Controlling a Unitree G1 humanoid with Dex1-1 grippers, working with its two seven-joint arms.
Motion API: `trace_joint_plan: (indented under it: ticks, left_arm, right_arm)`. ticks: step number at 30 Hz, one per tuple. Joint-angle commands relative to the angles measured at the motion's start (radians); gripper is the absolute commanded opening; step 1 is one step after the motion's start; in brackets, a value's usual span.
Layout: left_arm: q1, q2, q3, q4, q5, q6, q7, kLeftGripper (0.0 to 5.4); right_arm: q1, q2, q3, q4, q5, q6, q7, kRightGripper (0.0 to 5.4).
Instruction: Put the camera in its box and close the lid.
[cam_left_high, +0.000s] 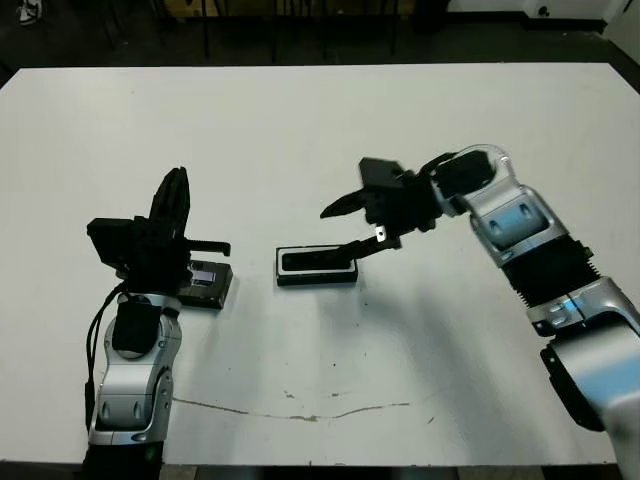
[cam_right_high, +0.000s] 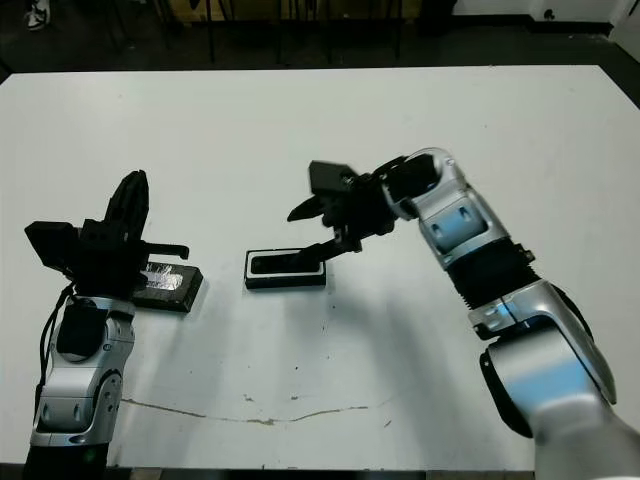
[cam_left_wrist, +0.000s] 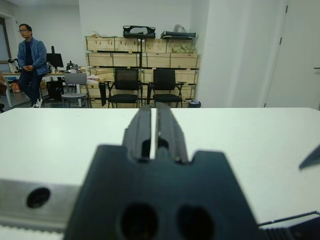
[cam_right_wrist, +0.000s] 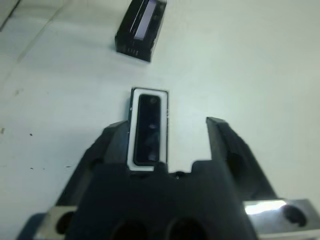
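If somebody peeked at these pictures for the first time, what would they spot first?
Probably the shiny silver right arm reaching to the table's middle, its right gripper open just above the small black box with white lining. The slim black camera already lies inside that box. Over by the left gripper, which points up with jaws shut, the flat black lid with a silvery label lies on the white table.

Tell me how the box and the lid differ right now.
The box shows a white rim around the camera lying inside it, while the lid is black with a pale label on top. The box sits mid-table just under the open right gripper; the lid lies apart to its left, beside the shut left gripper. Both are small, black, rectangular and flat on the table.
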Motion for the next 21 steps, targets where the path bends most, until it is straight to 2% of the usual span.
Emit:
trace_joint_plan:
  ticks: [1,5,7,9,11,14,18,21]
  left_arm:
    - [0.016,0.010,0.002,0.015,0.005,0.003,-0.005,0.00]
    - [0.016,0.010,0.003,0.015,0.005,0.001,-0.006,0.00]
    - [0.019,0.008,0.001,0.007,0.004,0.012,-0.003,0.00]
    - [0.018,0.008,0.001,0.007,0.005,0.010,-0.003,0.00]
    - [0.017,0.009,0.001,0.009,0.007,0.006,-0.002,0.00]
    - [0.017,0.008,0.004,0.010,0.000,0.011,-0.003,0.00]
    - [0.018,0.010,0.003,0.010,0.005,0.008,-0.003,0.00]
    - [0.018,0.008,0.001,0.008,0.003,0.012,-0.004,0.00]
  right_arm:
    - [-0.022,-0.031,-0.040,0.008,0.029,0.026,0.028,3.99]
    - [-0.025,-0.057,-0.090,-0.030,0.058,0.059,0.019,4.69]
    - [0.005,-0.060,-0.138,-0.085,0.074,0.099,-0.053,5.06]
    - [0.058,-0.051,-0.200,-0.181,0.080,0.207,-0.197,5.38]
    - [0.136,-0.023,-0.264,-0.285,0.090,0.273,-0.353,5.38]
    - [0.242,0.017,-0.301,-0.400,0.093,0.289,-0.510,5.06]
    - [0.358,0.056,-0.278,-0.515,0.082,0.304,-0.640,4.34]
    - [0.436,0.091,-0.252,-0.551,0.065,0.231,-0.708,3.77]
